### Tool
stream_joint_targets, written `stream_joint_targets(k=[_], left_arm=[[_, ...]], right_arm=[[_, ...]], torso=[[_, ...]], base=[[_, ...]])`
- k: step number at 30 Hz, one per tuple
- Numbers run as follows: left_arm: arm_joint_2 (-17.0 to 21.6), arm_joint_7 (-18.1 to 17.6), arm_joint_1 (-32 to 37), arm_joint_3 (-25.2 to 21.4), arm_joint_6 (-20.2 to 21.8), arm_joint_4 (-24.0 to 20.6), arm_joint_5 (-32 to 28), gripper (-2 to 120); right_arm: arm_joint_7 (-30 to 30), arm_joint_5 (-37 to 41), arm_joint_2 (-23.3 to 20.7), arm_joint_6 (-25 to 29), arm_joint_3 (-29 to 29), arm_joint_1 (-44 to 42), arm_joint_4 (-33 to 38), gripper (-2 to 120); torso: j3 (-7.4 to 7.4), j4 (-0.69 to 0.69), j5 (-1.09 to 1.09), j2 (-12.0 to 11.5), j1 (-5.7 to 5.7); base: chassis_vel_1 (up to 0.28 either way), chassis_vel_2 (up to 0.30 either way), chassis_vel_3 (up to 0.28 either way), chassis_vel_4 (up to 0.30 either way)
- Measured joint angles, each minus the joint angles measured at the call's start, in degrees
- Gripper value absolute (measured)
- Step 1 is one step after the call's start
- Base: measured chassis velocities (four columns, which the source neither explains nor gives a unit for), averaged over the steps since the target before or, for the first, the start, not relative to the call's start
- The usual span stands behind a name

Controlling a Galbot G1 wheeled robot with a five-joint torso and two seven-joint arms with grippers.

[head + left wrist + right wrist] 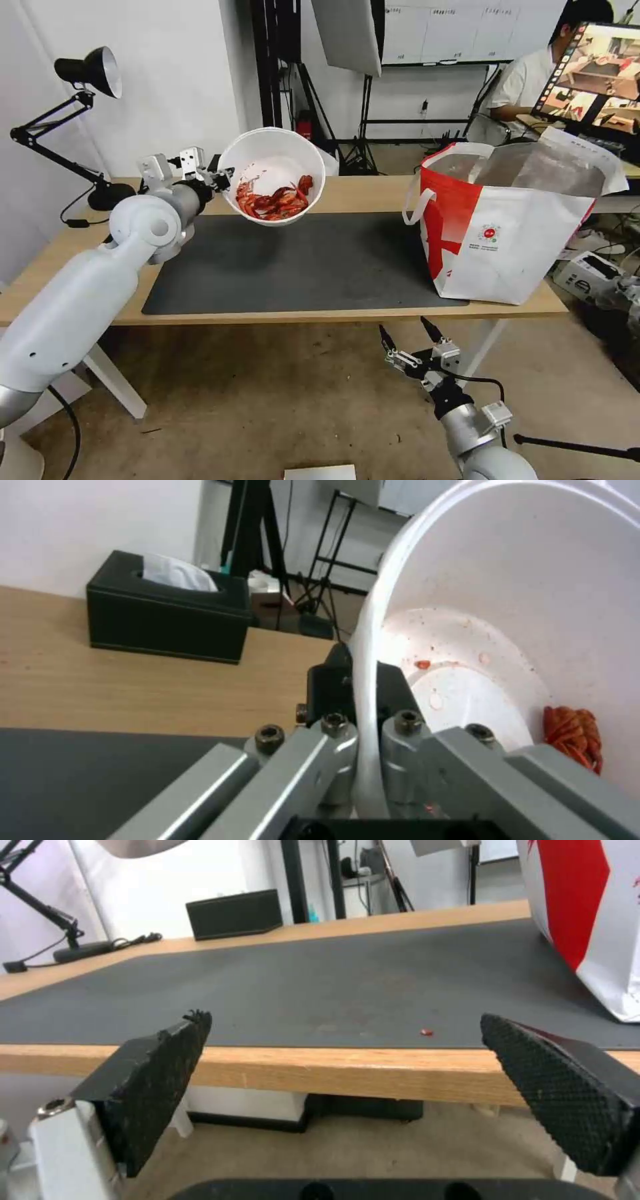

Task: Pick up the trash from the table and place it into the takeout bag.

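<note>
Left gripper (223, 179) is pinched on the rim of the white bowl (272, 175), holding it in the air above the far left part of the dark mat (293, 267). The bowl is tilted, mouth facing the camera, with red crayfish shells (275, 199) piled at its low side. In the left wrist view the bowl rim (365, 690) runs straight between the two fingers (330, 685), one inside the wall and one outside; red sauce specks on the inner wall and a clump of shells (572, 735) low in the bowl.

Right gripper (405, 340) hangs below the near table (373, 193) edge, right of centre, jaws spread wide, nothing between them. Its wrist view shows both textured pads (160, 1075) apart, and one small red bit (427, 1032) on the mat close to the near edge.

Takeout bag (513, 227) stands upright on the right end of the table, mouth open, foil lining visible, white handle loop on its left side. Round red logo (491, 234) on the front with small print under it, too small to read.

Black tissue box (167, 607) sits at the far edge, white tissue sticking out. Black desk lamp (73, 120) at the far left. No other legible writing.
</note>
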Motion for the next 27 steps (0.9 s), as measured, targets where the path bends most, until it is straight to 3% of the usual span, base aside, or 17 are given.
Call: stream_joint_targets(k=[10,17,27], left_arm=[[-4.6,-1.6,-5.1,3.3,0.1,1.4,-0.6,0],[-13.2,-4.0,-13.3,9.3,0.2,5.5,-1.6,0],[-21.3,-6.6,-22.0,13.0,0.2,10.9,-2.1,0]], right_arm=[[0.0,0.0,0.0,0.0,0.0,0.0,0.0,100],[0.0,0.0,0.0,0.0,0.0,0.0,0.0,100],[0.0,0.0,0.0,0.0,0.0,0.0,0.0,100]], torso=[[0.00,0.00,0.00,0.0,0.00],[0.00,-0.01,0.02,0.0,0.00],[0.00,-0.01,0.02,0.0,0.00]], base=[[0.000,0.000,0.000,0.000],[0.000,0.000,0.000,0.000],[0.000,0.000,0.000,0.000]])
